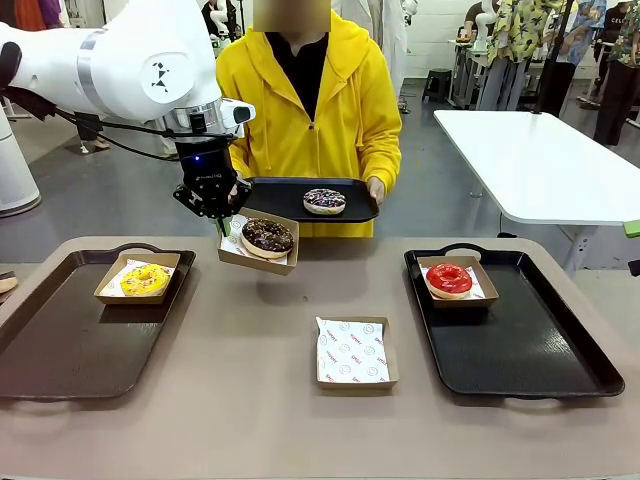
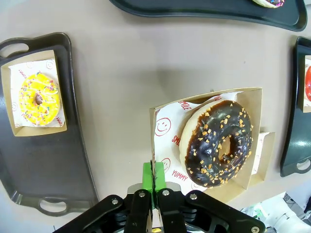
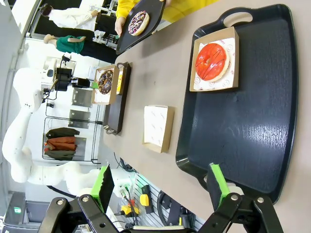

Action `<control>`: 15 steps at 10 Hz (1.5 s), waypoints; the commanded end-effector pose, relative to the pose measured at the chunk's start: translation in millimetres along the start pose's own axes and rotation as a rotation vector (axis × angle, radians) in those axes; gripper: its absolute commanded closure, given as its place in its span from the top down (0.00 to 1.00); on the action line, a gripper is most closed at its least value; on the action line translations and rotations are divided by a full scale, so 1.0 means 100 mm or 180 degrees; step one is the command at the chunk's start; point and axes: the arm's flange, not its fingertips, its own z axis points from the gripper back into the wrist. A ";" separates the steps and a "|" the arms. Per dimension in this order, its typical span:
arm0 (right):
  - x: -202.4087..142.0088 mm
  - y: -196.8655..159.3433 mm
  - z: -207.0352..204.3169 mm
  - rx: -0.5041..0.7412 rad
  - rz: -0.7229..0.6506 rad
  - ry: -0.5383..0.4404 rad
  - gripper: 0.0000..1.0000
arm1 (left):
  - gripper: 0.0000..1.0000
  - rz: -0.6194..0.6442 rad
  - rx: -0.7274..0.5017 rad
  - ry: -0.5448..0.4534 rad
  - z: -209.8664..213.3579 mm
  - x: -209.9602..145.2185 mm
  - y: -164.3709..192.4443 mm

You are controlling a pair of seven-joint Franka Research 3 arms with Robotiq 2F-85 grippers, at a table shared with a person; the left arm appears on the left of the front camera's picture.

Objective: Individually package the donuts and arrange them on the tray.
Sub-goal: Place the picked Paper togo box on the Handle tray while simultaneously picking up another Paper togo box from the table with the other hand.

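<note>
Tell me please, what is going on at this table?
The left end effector is shut on the edge of a paper-lined box holding the chocolate donut, held above the table. The yellow donut sits boxed on the left tray, the red donut boxed on the right tray. An empty box lies on the table between them. The person holds a third tray with the purple-sprinkled donut. The right end effector is open near the right tray.

A yellow donut (image 1: 146, 279), a red donut (image 1: 449, 279), a chocolate donut (image 1: 267, 236) flecked orange.
</note>
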 end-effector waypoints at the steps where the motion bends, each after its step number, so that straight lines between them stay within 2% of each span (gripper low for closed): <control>1: 0.01 0.01 0.01 -0.0004 -0.0014 -0.0001 1.00 | 0.00 0.0008 0.0005 -0.0006 0.02 -0.04 0.02; 2: 0.00 0.00 0.00 0.0000 0.0000 0.0000 1.00 | 0.01 0.0000 0.0000 0.0000 0.00 0.00 0.00; 3: 0.05 0.20 -0.11 -0.0044 0.0137 0.0095 1.00 | 0.01 -0.0111 -0.0020 0.0036 0.07 -0.01 0.06; 4: 0.09 0.46 -0.22 -0.0157 0.0286 0.0225 1.00 | 0.01 -0.0292 0.0121 -0.0036 0.20 -0.20 0.12; 6: 0.28 1.09 -0.57 -0.0520 0.0390 0.0624 1.00 | 0.01 -0.0333 0.0211 0.0002 0.55 -0.36 0.49; 8: 0.30 1.52 -1.02 -0.0860 0.0455 0.0905 1.00 | 0.01 -0.0212 0.0218 0.0021 0.72 -0.58 0.89; 10: 0.22 1.64 -1.59 -0.1288 0.0443 0.1230 1.00 | 0.01 -0.0035 0.0147 0.0060 0.70 -0.84 1.26; 13: 0.11 1.64 -2.31 -0.1749 0.0480 0.1466 1.00 | 0.01 0.0178 0.0044 0.0106 0.56 -1.10 1.67; 15: 0.02 1.67 -2.60 -0.1789 0.0531 0.1524 1.00 | 0.01 0.0242 0.0053 0.0170 0.45 -1.20 1.87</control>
